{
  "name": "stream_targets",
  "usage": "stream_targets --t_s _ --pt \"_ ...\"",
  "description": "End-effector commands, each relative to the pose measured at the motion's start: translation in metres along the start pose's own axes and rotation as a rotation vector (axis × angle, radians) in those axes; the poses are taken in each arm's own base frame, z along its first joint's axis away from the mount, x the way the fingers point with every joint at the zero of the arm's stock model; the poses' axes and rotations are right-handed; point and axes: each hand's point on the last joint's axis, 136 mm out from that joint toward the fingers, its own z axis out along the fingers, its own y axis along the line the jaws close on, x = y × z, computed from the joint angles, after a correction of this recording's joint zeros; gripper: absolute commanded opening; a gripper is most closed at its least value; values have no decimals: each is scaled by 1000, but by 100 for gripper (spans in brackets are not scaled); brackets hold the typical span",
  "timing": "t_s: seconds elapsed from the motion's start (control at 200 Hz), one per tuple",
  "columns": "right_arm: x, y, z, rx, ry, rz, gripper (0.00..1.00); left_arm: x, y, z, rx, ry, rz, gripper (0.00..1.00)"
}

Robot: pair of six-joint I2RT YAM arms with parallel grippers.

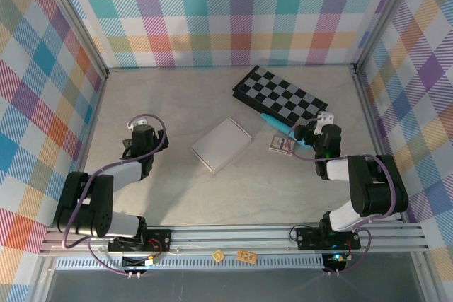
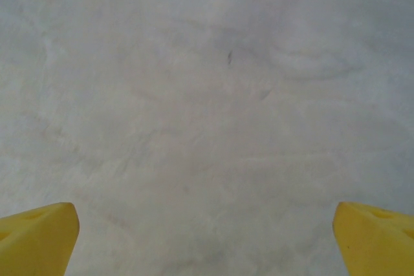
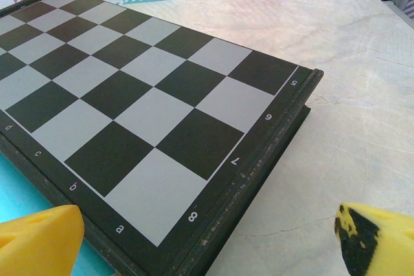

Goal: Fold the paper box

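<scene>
The paper box [image 1: 221, 145] lies alone in the middle of the top view, a white rectangle with a shaded near edge. I can't tell whether it is a flat sheet or already has height. Neither arm is on it. The left gripper [image 1: 138, 136] hangs over bare table [image 2: 207, 95] at centre left, its yellow fingertips [image 2: 39, 237] spread wide and holding nothing. The right gripper [image 1: 316, 132] sits at centre right, just as wide and just as empty, facing the chessboard [image 3: 129, 95].

To my eye no fold is under way. Next, both arms would need to swing inward to the box, one steadying it while the other works an edge.

I count one box, one chessboard, one small patterned packet [image 1: 282, 145], one turquoise stick [image 1: 274, 123] and two tan tags [image 1: 219, 254] on the front rail.
</scene>
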Motion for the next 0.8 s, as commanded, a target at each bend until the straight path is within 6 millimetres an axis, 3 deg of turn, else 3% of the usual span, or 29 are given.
stream_targets --t_s 0.0,0.165,0.21,0.345,0.45,0.795 --pt "-3 -1 2 -4 -6 3 99 -33 -17 4 87 -132 43 100" --pt "-3 -1 2 -2 -6 2 99 -14 -19 4 144 -244 44 100" --pt "-3 -1 2 -3 -6 2 99 -19 -21 -1 166 -308 47 100" --pt "-3 -1 2 -3 -7 2 99 -18 -22 1 163 -282 49 100" --pt "-3 -1 2 -2 -7 3 99 -17 -23 18 129 -179 61 100" --pt "-3 -1 2 -5 -5 2 99 -18 -24 17 140 -185 58 100"
